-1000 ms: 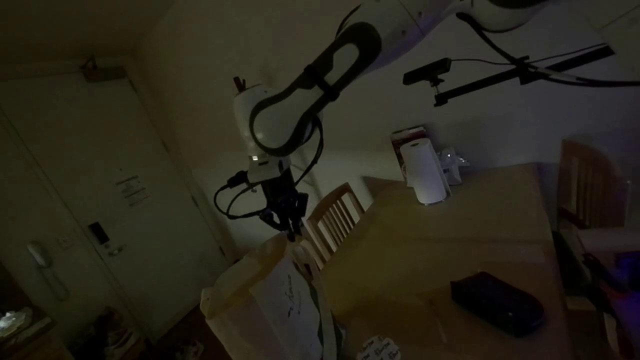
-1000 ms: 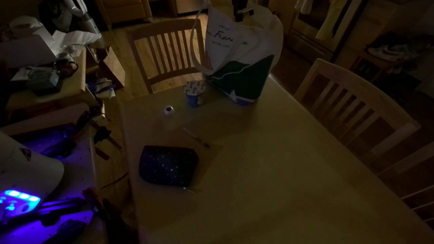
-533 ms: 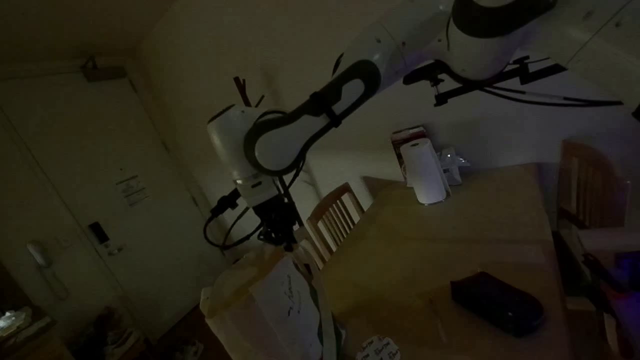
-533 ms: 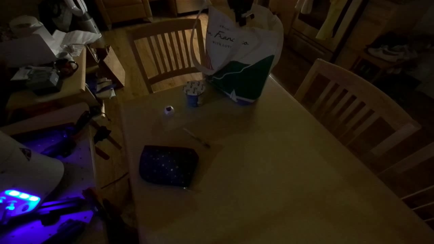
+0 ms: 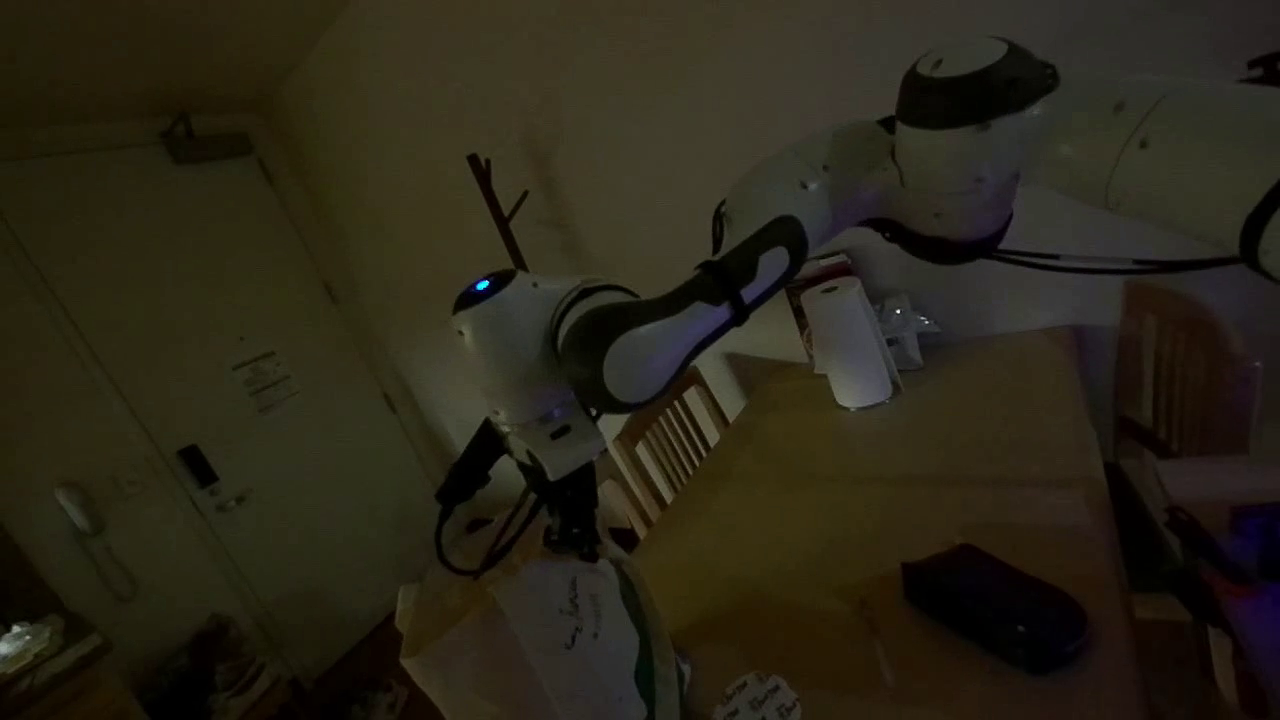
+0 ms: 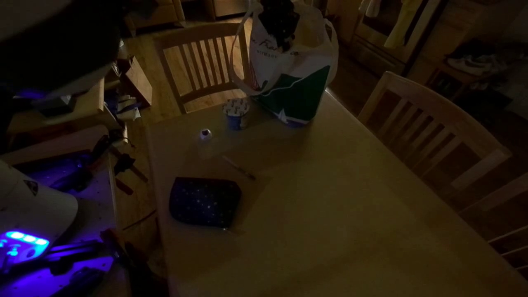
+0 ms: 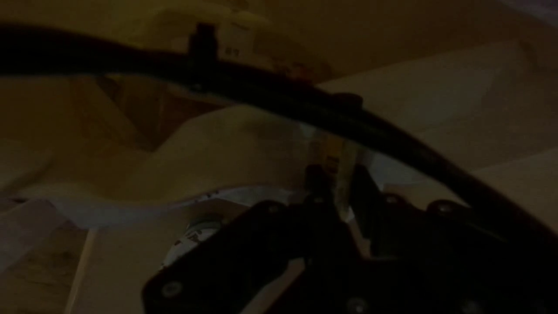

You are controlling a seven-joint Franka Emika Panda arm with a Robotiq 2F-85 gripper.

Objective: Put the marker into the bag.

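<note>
Dipping to the mouth of a printed tote bag (image 6: 305,90), a robot's claw (image 7: 338,172) brings the marker (image 7: 344,168) down in a dim room. A second ago the claw hung higher, above the rim; now, in both exterior views, its dark tips overlap the top of the lettered wall. The arm (image 5: 650,350) has sunk with it. The tote bag has changed too — its front edge sags and its mouth turns more toward the camera in an exterior view — which suggests the claw or its load is pressing on the cloth.

For the task, delivery looks close, with the release not yet made. Pale cloth lies behind the marker in the wrist view, and whether it hangs over the mouth or against the front wall cannot be told. Let go on the wrong side, it could drop to the worktop (image 6: 338,198), near the lidded tub (image 6: 236,115); a small shift toward the interior may be called for first.

The claw is clenched on the marker, which juts out beyond its tips. The barrel is pale, with a yellowish label and dark print too dim to read; the far end is dark and faintly reddish, and a black cable (image 7: 261,89) crosses in front. A slim pen-like stick (image 6: 239,168) lies on the worktop near a speckled pouch (image 6: 204,202) — a separate item from the marker in the claw, taken here as the one the task means.
</note>
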